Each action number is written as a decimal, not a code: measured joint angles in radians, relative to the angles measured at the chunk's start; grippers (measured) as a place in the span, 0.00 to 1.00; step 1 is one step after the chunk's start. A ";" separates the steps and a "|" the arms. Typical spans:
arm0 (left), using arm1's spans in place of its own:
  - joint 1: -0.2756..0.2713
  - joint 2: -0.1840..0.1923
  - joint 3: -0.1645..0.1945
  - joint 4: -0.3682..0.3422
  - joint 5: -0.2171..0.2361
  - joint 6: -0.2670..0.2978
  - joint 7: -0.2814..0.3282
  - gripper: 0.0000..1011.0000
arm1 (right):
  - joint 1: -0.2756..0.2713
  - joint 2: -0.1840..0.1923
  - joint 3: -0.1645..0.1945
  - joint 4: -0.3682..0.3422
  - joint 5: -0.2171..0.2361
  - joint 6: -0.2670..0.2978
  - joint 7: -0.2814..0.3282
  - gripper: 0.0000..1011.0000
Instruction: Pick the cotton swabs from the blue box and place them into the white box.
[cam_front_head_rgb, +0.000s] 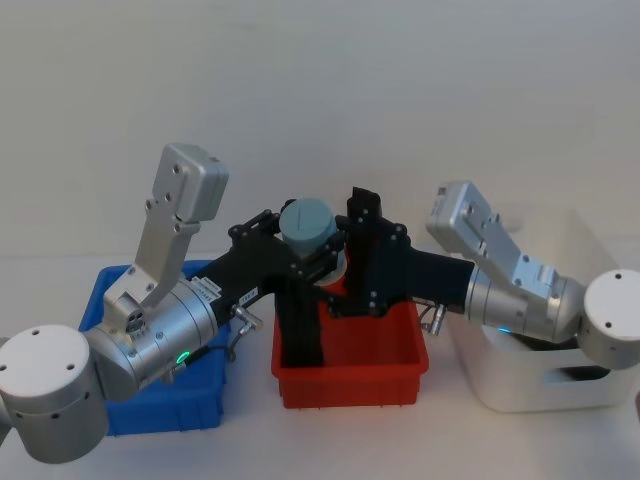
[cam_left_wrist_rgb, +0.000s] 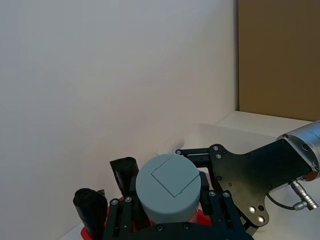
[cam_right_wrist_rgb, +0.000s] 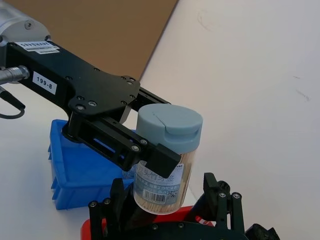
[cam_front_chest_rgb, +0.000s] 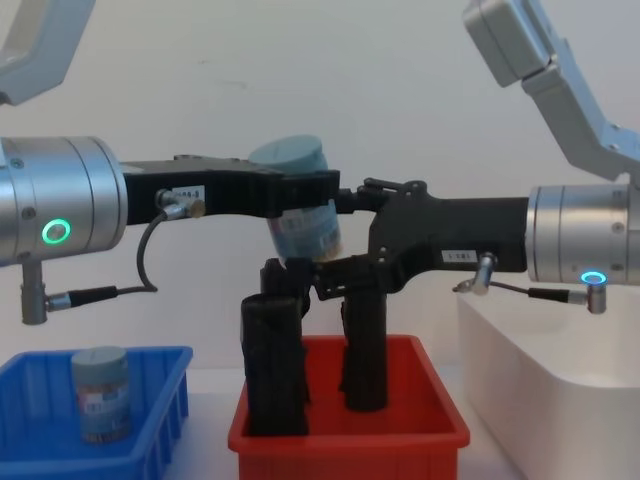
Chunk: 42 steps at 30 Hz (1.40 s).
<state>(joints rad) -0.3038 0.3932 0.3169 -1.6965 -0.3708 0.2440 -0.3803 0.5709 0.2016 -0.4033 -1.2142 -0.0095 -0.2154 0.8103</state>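
Note:
A cotton swab tub (cam_front_head_rgb: 306, 224) with a pale blue-grey lid hangs in the air above the red bin, tilted slightly. My left gripper (cam_front_head_rgb: 300, 250) is shut on its clear body (cam_right_wrist_rgb: 160, 182), reaching in from the left (cam_front_chest_rgb: 300, 195). From the opposite side my right gripper (cam_front_chest_rgb: 335, 270) comes in low and stands open, its fingers (cam_right_wrist_rgb: 221, 197) on either side of the tub's base with a gap. A second tub (cam_front_chest_rgb: 100, 390) stands upright in the blue box (cam_front_chest_rgb: 165, 395). On the right sits the white box (cam_front_chest_rgb: 520, 370).
A red bin (cam_front_head_rgb: 350, 385) holding three tall black rolls (cam_front_chest_rgb: 275, 350) stands between the blue box (cam_front_head_rgb: 150, 410) and the white box (cam_front_head_rgb: 540, 385), directly under both grippers. A pale wall rises behind the table.

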 joint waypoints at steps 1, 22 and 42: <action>0.001 0.000 0.000 -0.001 0.000 0.000 0.001 0.66 | 0.000 0.000 0.000 0.000 0.000 0.003 -0.001 0.99; 0.010 0.006 0.003 -0.012 0.005 0.006 0.019 0.66 | 0.014 -0.009 -0.020 -0.006 0.023 0.091 0.018 0.99; 0.010 0.005 0.005 -0.008 0.007 0.003 0.019 0.66 | 0.018 -0.011 -0.028 -0.017 0.035 0.115 0.013 0.73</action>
<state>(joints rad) -0.2941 0.3985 0.3223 -1.7043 -0.3640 0.2468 -0.3611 0.5889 0.1905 -0.4313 -1.2312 0.0250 -0.1002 0.8233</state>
